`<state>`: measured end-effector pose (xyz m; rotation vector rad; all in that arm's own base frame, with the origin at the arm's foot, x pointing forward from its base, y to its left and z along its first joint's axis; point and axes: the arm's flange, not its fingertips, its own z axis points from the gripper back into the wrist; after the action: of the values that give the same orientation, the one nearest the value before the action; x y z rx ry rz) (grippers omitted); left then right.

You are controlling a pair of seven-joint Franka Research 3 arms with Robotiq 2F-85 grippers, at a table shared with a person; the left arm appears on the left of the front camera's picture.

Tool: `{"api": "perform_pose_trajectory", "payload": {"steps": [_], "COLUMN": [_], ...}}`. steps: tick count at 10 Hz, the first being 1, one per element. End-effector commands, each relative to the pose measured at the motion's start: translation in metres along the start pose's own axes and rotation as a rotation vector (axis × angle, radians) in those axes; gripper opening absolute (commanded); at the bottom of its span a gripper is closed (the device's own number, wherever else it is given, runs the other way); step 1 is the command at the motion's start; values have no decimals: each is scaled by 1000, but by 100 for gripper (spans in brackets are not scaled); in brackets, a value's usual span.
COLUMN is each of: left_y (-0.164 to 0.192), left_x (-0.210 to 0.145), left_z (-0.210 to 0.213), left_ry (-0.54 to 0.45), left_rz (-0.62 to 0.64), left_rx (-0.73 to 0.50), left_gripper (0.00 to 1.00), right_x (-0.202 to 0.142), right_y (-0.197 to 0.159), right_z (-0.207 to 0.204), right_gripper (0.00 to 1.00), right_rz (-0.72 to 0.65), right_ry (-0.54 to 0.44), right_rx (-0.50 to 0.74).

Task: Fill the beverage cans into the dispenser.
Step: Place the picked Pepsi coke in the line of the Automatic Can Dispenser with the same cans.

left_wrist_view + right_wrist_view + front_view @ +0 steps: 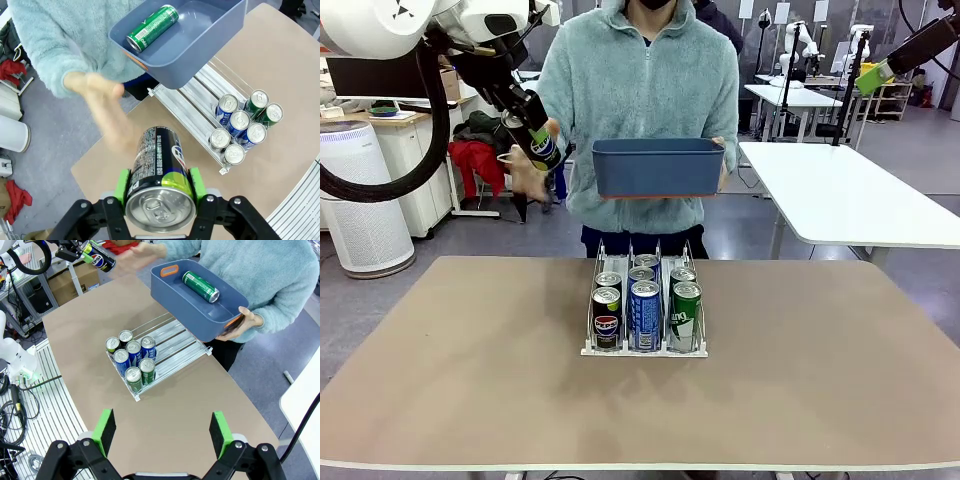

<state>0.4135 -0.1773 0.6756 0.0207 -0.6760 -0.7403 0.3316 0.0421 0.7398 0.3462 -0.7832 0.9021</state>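
Observation:
My left gripper (159, 182) is shut on a black Pepsi can (160, 165) and holds it in the air left of the person (542, 148). The person's blurred hand (100, 112) is right by that can. The dispenser (645, 351) stands mid-table with several black, blue and green cans (646, 312) at its front; its back lanes (190, 100) are bare. High over the table's right side, my right gripper (162, 432) is open and holds nothing. From there the dispenser (175, 342) lies ahead.
The person stands at the far side and holds a dark blue bin (658, 170) above the dispenser's back end. One green can (151, 27) lies in the bin (190, 310). A white table (850, 200) stands behind on the right.

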Motion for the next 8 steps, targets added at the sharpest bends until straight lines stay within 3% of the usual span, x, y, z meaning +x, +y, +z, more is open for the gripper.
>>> {"api": "perform_pose_trajectory", "payload": {"steps": [1, 6, 7, 8], "left_y": [1, 1, 0, -7], "left_x": [0, 0, 0, 1], "left_z": [1, 1, 0, -3], "left_ry": [-5, -5, 0, 27], "left_rz": [2, 2, 0, 87], "left_rx": [2, 2, 0, 24], "left_gripper": [0, 0, 58, 58], "right_x": [0, 0, 0, 0], "right_y": [1, 1, 1, 1], "right_z": [-1, -1, -1, -1], "right_gripper": [100, 100, 100, 100], "right_rz": [2, 2, 2, 2], "right_ry": [2, 2, 2, 2], "right_rx": [2, 2, 2, 2]}}
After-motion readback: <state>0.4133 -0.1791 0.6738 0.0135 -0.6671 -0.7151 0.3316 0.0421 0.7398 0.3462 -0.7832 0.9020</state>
